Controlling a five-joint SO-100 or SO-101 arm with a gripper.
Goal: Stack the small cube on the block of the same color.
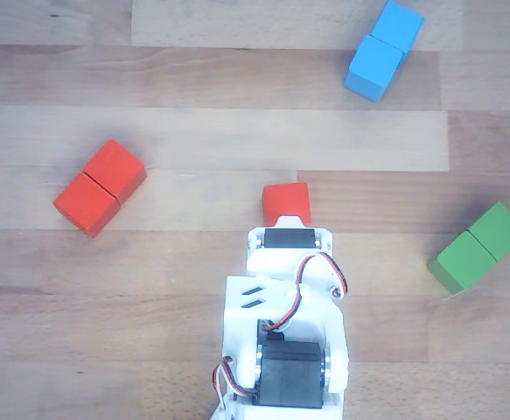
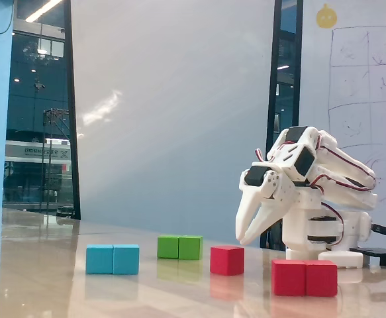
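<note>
The small red cube lies on the wooden table just beyond the arm's wrist, which covers its near edge. In the fixed view the cube stands between the green and red blocks. The red two-cube block lies at the left, well apart from the cube; in the fixed view it is at the front right. My gripper points down, its tips together and holding nothing, just above the cube's upper right corner. In the other view the fingers are hidden under the white arm.
A blue two-cube block lies at the far right and a green two-cube block at the right; both also show in the fixed view, the blue block and the green block. The arm's base stands at the right.
</note>
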